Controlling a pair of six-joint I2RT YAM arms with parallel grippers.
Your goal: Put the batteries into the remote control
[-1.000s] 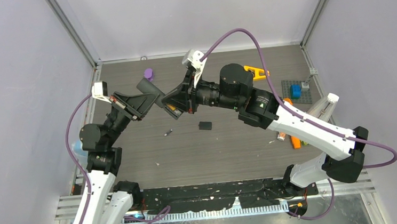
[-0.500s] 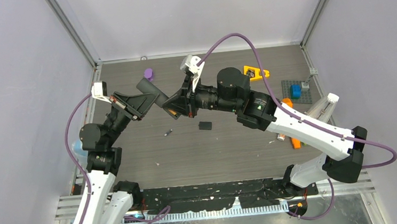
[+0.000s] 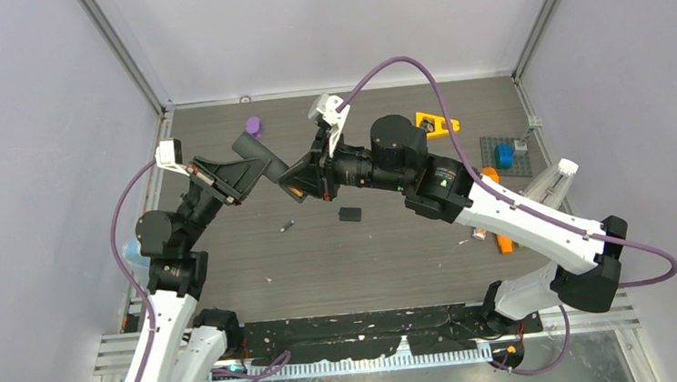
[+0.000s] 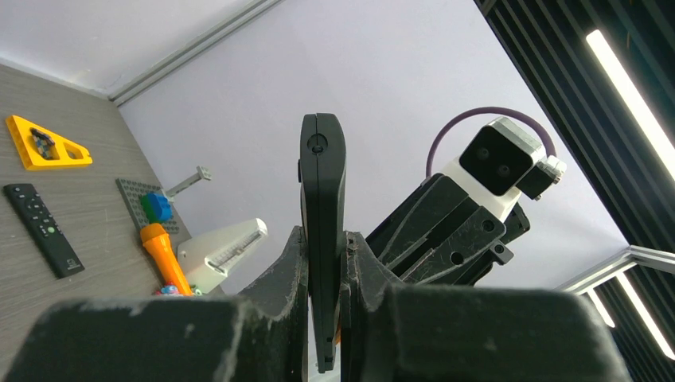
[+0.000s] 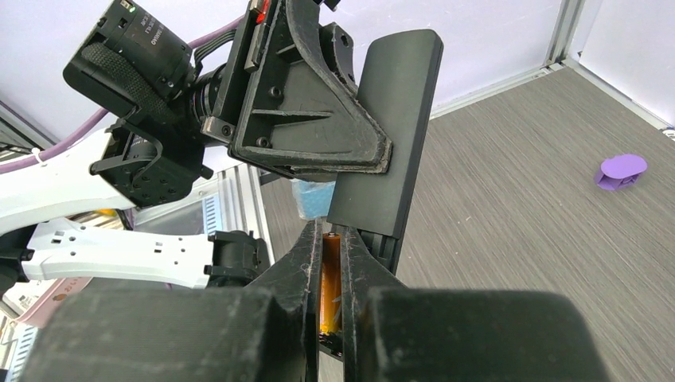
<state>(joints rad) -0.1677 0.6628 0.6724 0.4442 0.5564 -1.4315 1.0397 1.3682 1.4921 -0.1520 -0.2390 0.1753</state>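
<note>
From above, the left gripper (image 3: 263, 169) clamps the remote (image 3: 252, 147) in mid-air over the far left of the table (image 3: 394, 241). Walls stand close behind and there is open room toward the near edge. A loose battery (image 3: 287, 224) lies below. Left wrist: the remote is edge-on, its long axis running out past the fingers. Right wrist: the right gripper (image 5: 332, 235) pinches an orange battery (image 5: 330, 278), lengthwise along its fingers, at the remote's near end.

Upper centre, the left gripper (image 3: 265, 171) clamps a dark remote (image 3: 252, 147); the right gripper (image 3: 296, 183) meets it, an orange battery (image 3: 295, 192) at its tip; below lie a dark battery (image 3: 287, 224) and a black cover (image 3: 349, 214)
</note>
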